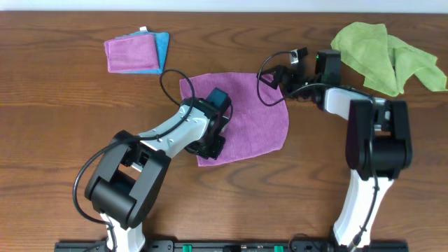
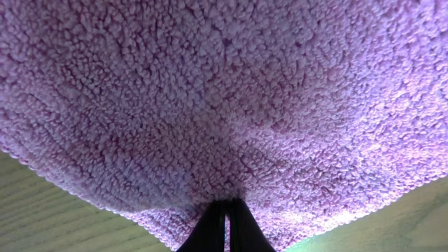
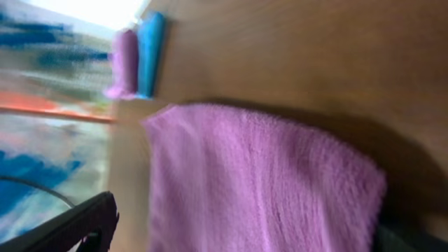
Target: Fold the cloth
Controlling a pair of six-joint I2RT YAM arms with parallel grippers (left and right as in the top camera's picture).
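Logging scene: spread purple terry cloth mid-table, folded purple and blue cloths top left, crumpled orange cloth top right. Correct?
No. Overhead view shows the crumpled cloth top right is green, not orange. Spread purple terry cloth and folded purple and blue cloths are as stated.

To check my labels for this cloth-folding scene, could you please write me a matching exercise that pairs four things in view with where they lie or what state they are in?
Things:
1. purple cloth
2. green cloth
3. pink and blue cloths
4. left claw

Places or states:
A. folded in a stack, top left of the overhead view
B. shut on the purple cloth's edge
C. crumpled, top right of the overhead view
D. lying mid-table between the two arms

Pairs: 1-D, 2-C, 3-A, 4-B.
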